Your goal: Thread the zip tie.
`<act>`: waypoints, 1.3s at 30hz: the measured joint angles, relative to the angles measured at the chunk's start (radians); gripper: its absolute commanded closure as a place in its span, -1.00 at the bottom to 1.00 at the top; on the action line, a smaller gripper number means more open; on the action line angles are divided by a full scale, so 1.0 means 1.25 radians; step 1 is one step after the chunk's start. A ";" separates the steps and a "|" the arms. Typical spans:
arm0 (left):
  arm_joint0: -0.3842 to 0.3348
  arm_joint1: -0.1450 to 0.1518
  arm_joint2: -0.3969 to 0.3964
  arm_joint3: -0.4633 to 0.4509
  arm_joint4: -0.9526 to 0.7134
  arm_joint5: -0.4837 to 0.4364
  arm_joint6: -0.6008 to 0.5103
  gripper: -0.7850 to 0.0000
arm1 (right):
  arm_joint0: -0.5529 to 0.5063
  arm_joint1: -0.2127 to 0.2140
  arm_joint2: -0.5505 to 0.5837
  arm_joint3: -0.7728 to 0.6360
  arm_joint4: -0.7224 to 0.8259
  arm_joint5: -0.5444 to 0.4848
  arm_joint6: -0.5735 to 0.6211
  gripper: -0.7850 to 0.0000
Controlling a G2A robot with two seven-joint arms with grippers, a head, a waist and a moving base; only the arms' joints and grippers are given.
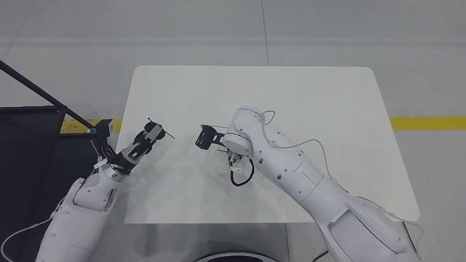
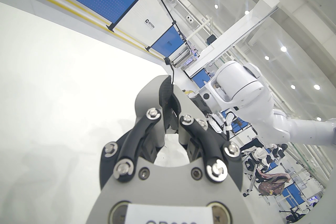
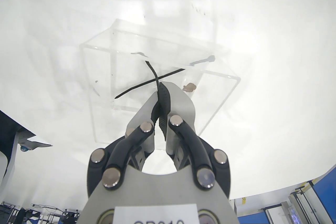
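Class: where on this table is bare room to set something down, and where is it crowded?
Crowded: between left gripper and right gripper. Free: the far strip of table beyond them, and the right side past the right arm.

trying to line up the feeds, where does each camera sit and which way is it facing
Top view: above the arms, looking down at the table; both arms enter from the near edge, left gripper and right gripper apart.
Left wrist view: on the left wrist, looking along the left gripper, shut on a zip tie, toward the right arm.
Right wrist view: on the right wrist, looking along the right gripper, shut on a black strap, at a clear box.
Shared: top and left wrist views both show the right arm.
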 measured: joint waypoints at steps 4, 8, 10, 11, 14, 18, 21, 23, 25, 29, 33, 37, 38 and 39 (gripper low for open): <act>0.000 0.000 0.000 0.000 0.000 0.000 0.000 1.00 | -0.017 0.013 0.022 -0.046 -0.014 0.000 0.003 1.00; 0.000 0.000 0.000 0.000 0.000 0.000 0.000 1.00 | -0.039 0.028 0.045 -0.092 -0.026 -0.001 0.017 1.00; 0.000 0.000 0.000 0.000 0.000 0.000 0.000 1.00 | -0.049 0.034 0.052 -0.110 -0.034 0.000 0.021 1.00; 0.000 0.000 0.000 0.000 0.000 0.000 0.000 1.00 | -0.053 0.036 0.054 -0.117 -0.037 0.001 0.022 1.00; 0.000 0.000 0.000 0.000 0.000 0.000 0.000 1.00 | -0.060 0.042 0.062 -0.129 -0.042 0.001 0.021 1.00; 0.000 0.000 0.000 0.000 0.000 0.000 0.000 1.00 | -0.065 0.046 0.059 -0.135 -0.045 -0.001 0.020 1.00; 0.000 0.000 0.000 0.000 0.000 0.000 0.000 1.00 | -0.062 0.048 0.050 -0.129 -0.037 0.002 0.022 0.36; 0.000 0.000 0.000 0.000 0.000 0.000 0.000 1.00 | -0.053 0.047 0.036 -0.117 -0.030 0.006 0.026 0.18; 0.000 0.000 0.000 0.000 0.000 0.000 0.000 1.00 | -0.044 0.047 0.025 -0.109 -0.020 0.008 0.028 0.15; 0.000 0.000 0.000 0.000 0.000 0.000 0.000 1.00 | -0.030 0.046 0.001 -0.102 -0.009 0.015 0.036 0.18; 0.000 0.000 0.000 0.000 0.000 0.000 0.000 1.00 | -0.006 0.046 -0.033 -0.087 0.014 0.029 0.050 0.21; 0.000 0.000 0.000 0.000 0.000 0.000 0.000 1.00 | 0.029 0.043 -0.071 -0.059 0.055 0.040 0.061 0.29; 0.000 0.000 0.000 0.000 0.000 0.000 0.000 1.00 | 0.036 0.042 -0.078 -0.053 0.065 0.041 0.061 0.29; 0.000 0.000 0.000 0.000 0.000 0.000 0.000 1.00 | 0.042 0.042 -0.084 -0.047 0.073 0.041 0.061 0.29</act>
